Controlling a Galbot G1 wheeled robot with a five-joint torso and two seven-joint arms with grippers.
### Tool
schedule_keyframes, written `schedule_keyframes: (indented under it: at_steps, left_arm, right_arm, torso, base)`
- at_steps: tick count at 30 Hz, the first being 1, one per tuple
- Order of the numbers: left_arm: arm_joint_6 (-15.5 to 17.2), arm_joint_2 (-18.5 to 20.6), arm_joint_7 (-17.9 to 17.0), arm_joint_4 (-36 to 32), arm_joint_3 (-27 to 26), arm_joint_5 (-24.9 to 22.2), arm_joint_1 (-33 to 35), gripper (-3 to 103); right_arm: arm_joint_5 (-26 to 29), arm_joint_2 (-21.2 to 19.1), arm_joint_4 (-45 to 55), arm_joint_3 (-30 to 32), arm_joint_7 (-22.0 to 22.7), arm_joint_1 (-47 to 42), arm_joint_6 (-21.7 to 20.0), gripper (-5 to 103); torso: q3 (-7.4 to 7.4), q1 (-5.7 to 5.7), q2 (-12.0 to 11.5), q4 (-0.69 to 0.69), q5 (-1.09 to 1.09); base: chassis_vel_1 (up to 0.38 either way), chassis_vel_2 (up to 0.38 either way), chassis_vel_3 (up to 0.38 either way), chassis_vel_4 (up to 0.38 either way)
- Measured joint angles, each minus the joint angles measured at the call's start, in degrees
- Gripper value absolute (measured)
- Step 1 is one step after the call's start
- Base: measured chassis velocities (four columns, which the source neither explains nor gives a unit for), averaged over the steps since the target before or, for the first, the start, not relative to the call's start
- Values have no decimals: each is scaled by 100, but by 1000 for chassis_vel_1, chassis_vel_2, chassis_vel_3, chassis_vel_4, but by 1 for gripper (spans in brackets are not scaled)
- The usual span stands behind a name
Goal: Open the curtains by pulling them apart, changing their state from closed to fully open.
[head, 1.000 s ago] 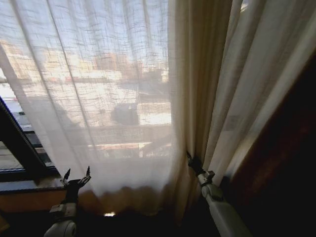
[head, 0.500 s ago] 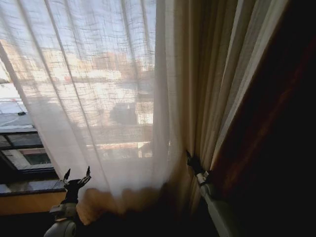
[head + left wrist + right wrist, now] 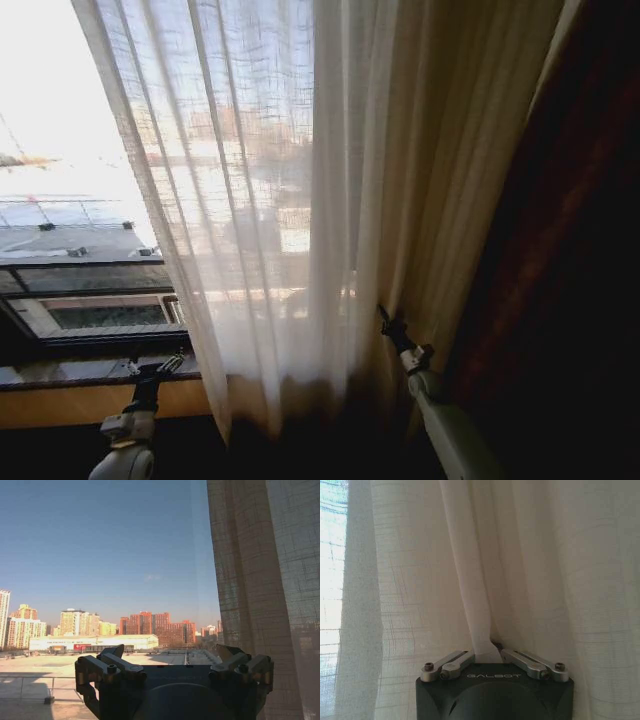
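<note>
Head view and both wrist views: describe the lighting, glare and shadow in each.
Head view: bare window blown out white at upper left, sheer white pleated curtains backlit, dark brown drape in deep shadow. Left wrist view: clear sky, left gripper dark against it. Right wrist view: soft even light through fabric pinched by the right gripper.

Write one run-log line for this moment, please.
right gripper: shut on curtains | left gripper: open, idle by window
</note>
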Motion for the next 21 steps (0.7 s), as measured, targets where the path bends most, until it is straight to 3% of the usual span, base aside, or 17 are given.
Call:
schedule_keyframes:
  at_steps: [3,8,14,21]
  left_arm:
    - [0,0,0,0,2,0,0,100]
    - [0,0,0,0,2,0,0,100]
    - [0,0,-2,0,2,0,0,100]
    - [0,0,-4,0,2,0,0,100]
  right_arm:
    - [-257,-122,-349,146,756,293,-284,0]
    - [-423,-281,-881,368,1154,647,-352,0]
    - [-616,-460,-1144,657,1425,776,-438,0]
    - [-487,-527,-732,646,1352,428,-492,0]
  torso:
    - [0,1,-1,-1,1]
    - [0,1,0,0,-1]
    - [0,0,0,-1,2]
    - [1,2,0,-2,1]
  base:
    - [0,0,0,0]
    - [0,0,0,0]
    - [0,0,0,0]
    - [0,0,0,0]
